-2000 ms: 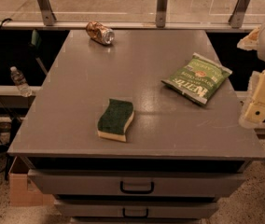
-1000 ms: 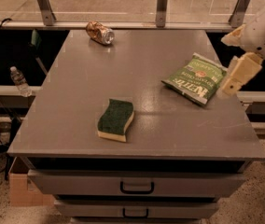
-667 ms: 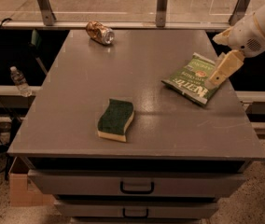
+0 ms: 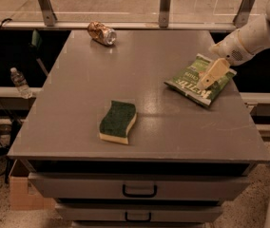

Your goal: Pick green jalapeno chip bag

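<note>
Since the chip bag (image 4: pixel 190 81) lies flat at the right side of the worktop (image 4: pixel 139 61) with the gripper (image 4: pixel 213 74) just over it (it's wide open), I'd come straight down and pinch a crinkly edge, not the middle.

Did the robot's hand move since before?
Yes. The gripper moved left, from past the right edge of the table to over the green chip bag.
</note>
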You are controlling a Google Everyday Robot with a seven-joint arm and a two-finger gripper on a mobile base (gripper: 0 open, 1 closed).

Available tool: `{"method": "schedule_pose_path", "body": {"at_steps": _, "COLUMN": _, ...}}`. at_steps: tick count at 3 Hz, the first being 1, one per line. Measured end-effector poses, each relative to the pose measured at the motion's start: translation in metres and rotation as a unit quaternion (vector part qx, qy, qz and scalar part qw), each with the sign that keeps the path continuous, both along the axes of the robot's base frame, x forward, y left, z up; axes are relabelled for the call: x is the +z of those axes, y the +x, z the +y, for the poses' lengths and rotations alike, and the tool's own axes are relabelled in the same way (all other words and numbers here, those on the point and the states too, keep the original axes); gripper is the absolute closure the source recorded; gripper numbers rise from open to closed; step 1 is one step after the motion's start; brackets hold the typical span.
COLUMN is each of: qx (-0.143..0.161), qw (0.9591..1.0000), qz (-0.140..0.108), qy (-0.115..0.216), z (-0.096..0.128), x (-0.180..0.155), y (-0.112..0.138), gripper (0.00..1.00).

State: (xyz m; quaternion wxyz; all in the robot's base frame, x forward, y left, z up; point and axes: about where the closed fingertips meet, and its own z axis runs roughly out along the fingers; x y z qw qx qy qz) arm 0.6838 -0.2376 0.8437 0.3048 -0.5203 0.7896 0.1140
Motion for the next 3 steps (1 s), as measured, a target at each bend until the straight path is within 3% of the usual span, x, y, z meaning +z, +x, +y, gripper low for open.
{"method": "schedule_pose_path", "body": {"at_steps": 1, "qx": -0.019, "qw": 0.9997, "qz": 0.01, "qy": 0.005, "z": -0.0103, "x": -0.0145, "y": 0.0073, "gripper": 0.17}}
{"method": "schedule_pose_path", "body": {"at_steps": 3, "qx": -0.023, "qw": 0.9995, "qz": 0.012, "qy": 0.018, "z": -0.0138, "x": -0.0081, "y": 0.0031, "gripper": 0.64}}
